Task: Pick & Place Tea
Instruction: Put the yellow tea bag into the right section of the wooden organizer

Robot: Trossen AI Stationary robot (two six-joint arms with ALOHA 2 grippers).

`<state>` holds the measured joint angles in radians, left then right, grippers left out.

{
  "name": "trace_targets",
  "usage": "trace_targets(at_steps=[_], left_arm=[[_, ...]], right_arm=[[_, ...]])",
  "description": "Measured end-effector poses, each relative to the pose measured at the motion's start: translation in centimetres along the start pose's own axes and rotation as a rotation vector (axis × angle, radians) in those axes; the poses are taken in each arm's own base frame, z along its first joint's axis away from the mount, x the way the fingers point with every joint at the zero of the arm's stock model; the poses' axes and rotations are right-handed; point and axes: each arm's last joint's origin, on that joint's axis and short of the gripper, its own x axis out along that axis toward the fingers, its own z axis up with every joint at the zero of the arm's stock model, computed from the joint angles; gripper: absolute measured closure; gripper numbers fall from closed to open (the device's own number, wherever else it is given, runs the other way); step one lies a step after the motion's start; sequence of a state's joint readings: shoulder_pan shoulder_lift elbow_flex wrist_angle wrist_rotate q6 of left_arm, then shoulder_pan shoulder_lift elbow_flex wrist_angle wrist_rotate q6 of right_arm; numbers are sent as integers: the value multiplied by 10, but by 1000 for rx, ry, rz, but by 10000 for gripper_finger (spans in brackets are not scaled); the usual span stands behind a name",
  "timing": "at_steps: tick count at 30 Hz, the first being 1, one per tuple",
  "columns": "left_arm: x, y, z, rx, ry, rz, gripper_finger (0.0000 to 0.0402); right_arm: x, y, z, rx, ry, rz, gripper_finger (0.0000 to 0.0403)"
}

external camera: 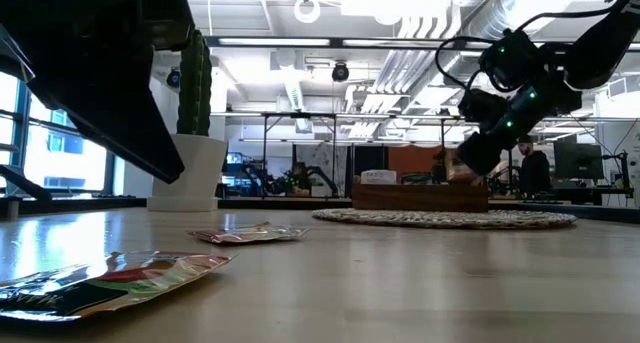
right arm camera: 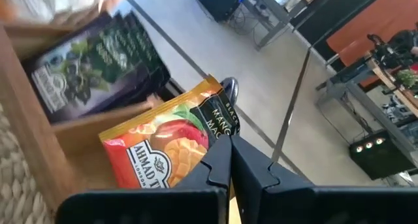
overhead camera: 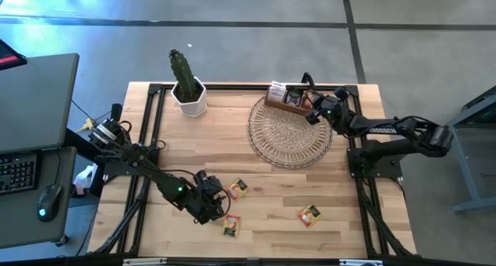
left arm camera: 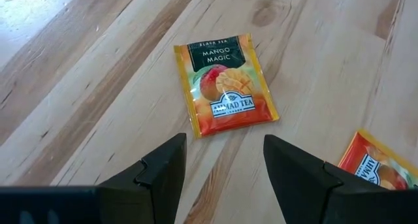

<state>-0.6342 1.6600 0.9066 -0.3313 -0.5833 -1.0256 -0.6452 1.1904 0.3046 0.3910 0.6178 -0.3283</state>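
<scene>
Where the high view looks down, the left gripper [overhead camera: 211, 206] sits low centre-left of the frame, jaws wide and empty, between two tea sachets: one [overhead camera: 237, 189] just right of it, another [overhead camera: 231, 226] below, close to the table's [overhead camera: 271, 200] bottom edge. A third sachet [overhead camera: 310, 215] lies alone at lower right with bare wood around it. The right gripper [overhead camera: 310, 107] is at upper right over the wooden box [overhead camera: 285, 100], which rests on the top rim of the wicker mat [overhead camera: 288, 133]. A potted cactus [overhead camera: 187, 84] stands at the top edge.

In the low view, a sachet [external camera: 95, 281] lies at lower left, cut off by the frame; another [external camera: 248, 234] lies flat beyond it. The box [external camera: 415, 194] is partly hidden behind the right arm.

In the left wrist view, a mango sachet [left arm camera: 224, 82] lies just ahead of the spread fingers [left arm camera: 163, 168]; another [left arm camera: 382, 165] is cut off at lower right.

In the right wrist view, the pinched fingers [right arm camera: 219, 168] clamp a mango sachet [right arm camera: 166, 142] over the box [right arm camera: 29, 126], where dark sachets [right arm camera: 91, 67] stand; the box's far side is blurred.
</scene>
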Motion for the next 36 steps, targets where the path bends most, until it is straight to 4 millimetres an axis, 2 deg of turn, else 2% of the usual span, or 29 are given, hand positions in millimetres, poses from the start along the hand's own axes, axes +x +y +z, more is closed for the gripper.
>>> trace_targets(at_steps=[5, 15, 23, 30, 33, 36], left_arm=[[0, 0, 0, 0, -6, 4, 199], [0, 0, 0, 0, -9, 5, 199], [0, 0, 0, 0, 6, -3, 199], [0, -1, -1, 0, 48, -29, 199], [0, -1, -2, 0, 65, -40, 199], [0, -1, -2, -1, 73, -45, 199]], right_arm=[[1, -3, 3, 20, -39, 8, 384], [1, -2, 4, 18, -48, 25, 311], [-11, 15, 10, 2, -106, 114, 291], [-45, 52, 22, -88, -244, 348, 290], [-71, 72, 34, -149, -300, 533, 290], [-102, 87, 52, -125, -291, 709, 290]])
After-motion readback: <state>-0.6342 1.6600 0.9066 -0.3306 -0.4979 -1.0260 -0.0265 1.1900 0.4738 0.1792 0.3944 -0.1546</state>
